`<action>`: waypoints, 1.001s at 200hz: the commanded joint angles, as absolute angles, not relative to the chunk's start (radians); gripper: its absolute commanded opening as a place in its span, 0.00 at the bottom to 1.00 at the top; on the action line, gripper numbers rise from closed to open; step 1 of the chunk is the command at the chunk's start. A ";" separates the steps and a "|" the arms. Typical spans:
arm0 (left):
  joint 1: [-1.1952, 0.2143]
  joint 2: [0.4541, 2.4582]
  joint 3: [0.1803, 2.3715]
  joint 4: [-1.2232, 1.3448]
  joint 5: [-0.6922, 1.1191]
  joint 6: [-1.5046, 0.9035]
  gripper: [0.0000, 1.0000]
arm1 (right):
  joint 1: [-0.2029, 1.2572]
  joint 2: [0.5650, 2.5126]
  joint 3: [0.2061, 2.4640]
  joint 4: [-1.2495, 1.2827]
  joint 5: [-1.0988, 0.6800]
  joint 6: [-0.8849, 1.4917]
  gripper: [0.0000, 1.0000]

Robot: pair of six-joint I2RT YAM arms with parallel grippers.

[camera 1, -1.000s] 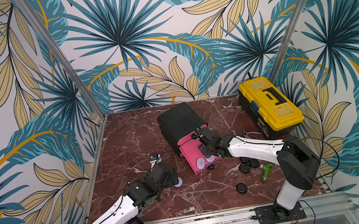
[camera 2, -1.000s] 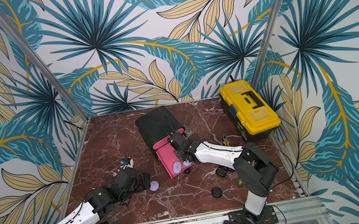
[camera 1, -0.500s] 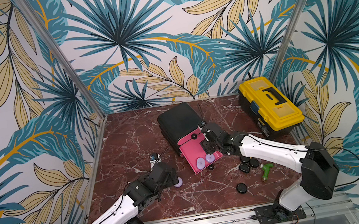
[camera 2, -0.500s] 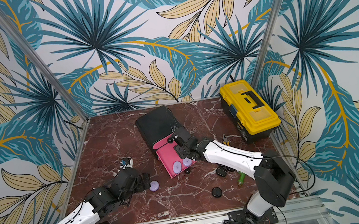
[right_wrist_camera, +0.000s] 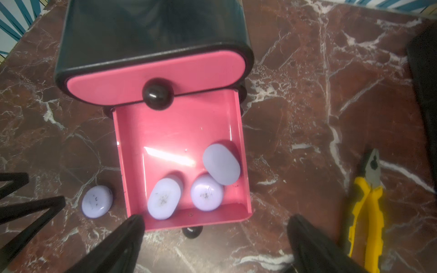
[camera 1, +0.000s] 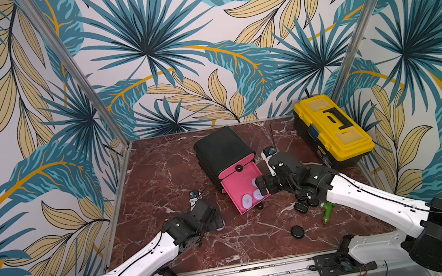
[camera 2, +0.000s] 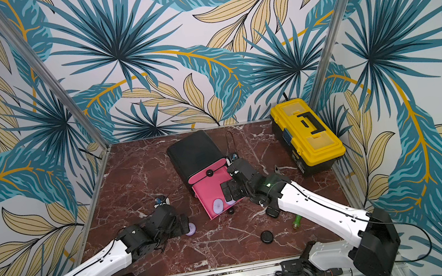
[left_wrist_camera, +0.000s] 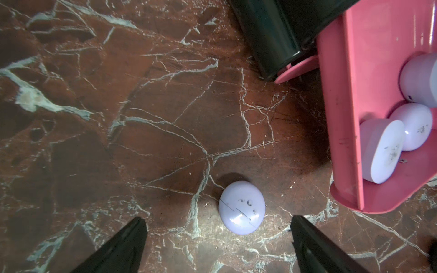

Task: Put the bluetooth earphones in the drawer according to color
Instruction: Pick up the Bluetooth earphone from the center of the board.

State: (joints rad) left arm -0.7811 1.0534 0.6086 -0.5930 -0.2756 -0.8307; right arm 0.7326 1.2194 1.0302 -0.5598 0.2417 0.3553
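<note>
- Leaf-patterned walls (camera 1: 138, 52) close three sides, so both arms reach in from the front rail only.
- Red-brown marble desk (camera 1: 159, 173): the part on the left arm's side of the cabinet is bare and gives free approach. The other side is crowded.
- Yellow-and-black toolbox (camera 1: 334, 132): closed, against the side wall, well apart from the work. It likely limits outward swing of the right arm.
- Drawer cabinet (camera 1: 221, 147): set askew near the middle. Its top drawer is shut. The open drawer (right_wrist_camera: 175, 132) below it juts toward the front rail, apparently kept out to receive one colour.
- Right gripper (right_wrist_camera: 215, 221): jaws spread wide and empty, above the front lip of the open drawer.
- Left gripper (left_wrist_camera: 217, 219): jaws spread and empty, low over the desk.
- Three lilac cases (right_wrist_camera: 207, 192): in the front half of the open drawer, close together.
- Fourth lilac case (left_wrist_camera: 241, 208): on the desk near the open drawer's side wall, just ahead of the left fingertips and touching neither. That wall calls for a lift, not a slide.
- Black cases (camera 1: 297, 231): one alone near the front, others clustered under the right forearm, not yet sorted.
- Yellow-handled pliers (right_wrist_camera: 366, 201) and green-handled tool (camera 1: 328, 212): obstacles only.
</note>
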 commanded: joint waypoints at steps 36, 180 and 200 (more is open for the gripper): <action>-0.766 1.204 0.628 -0.539 -0.212 -0.873 1.00 | 0.732 1.039 0.896 -0.626 0.235 0.474 0.99; -0.758 1.471 0.733 -0.524 -0.089 -0.848 0.84 | 0.733 0.943 0.803 -0.640 0.287 0.517 1.00; -0.760 1.471 0.731 -0.531 -0.080 -0.844 0.77 | 0.732 0.946 0.803 -0.640 0.289 0.517 0.99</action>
State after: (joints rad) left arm -0.7631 1.4582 0.7216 -0.5236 -0.1123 -0.8494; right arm 0.7326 0.9550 0.8257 -0.6266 0.2672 0.5053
